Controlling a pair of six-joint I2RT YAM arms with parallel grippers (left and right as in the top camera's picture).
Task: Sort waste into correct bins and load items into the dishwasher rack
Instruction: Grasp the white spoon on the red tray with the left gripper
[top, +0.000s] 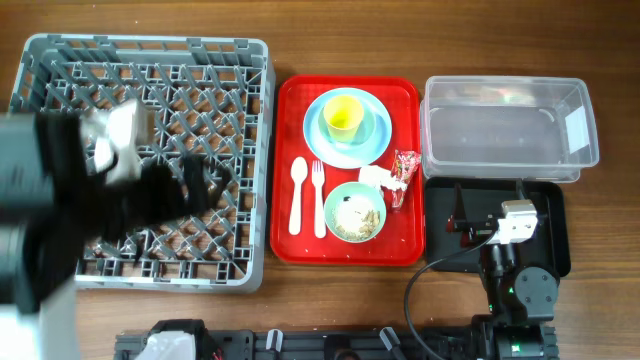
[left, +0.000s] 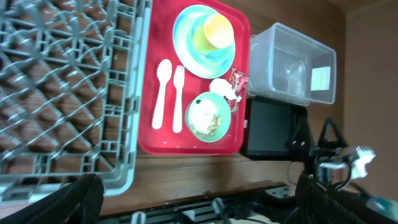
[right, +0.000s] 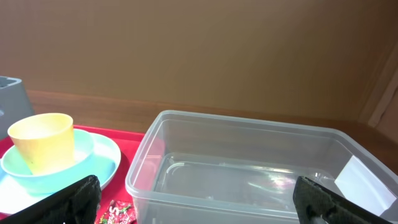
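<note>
The grey dishwasher rack (top: 255, 150) stands at the left. My left gripper (top: 200, 185) hangs blurred above it, open and empty; it also shows in the left wrist view (left: 202, 205). On the red serving tray (top: 400, 250) are a pale blue plate (top: 375, 150), a small blue bowl (top: 328, 128) holding a yellow cup (top: 343, 117), a white spoon (top: 297, 195), a fork (top: 319, 200), a mint bowl (top: 354, 212) with food scraps, a crumpled tissue (top: 375, 178) and a red wrapper (top: 404, 172). My right gripper (right: 199, 202) is open and empty above the black tray (top: 555, 250), facing the clear tub (top: 505, 130).
The rack fills the left part of the left wrist view (left: 56, 93), with the tray (left: 186, 146) to its right. The right arm's base and cables (top: 515, 290) sit at the front edge. A white label (top: 577, 125) is on the tub's right end.
</note>
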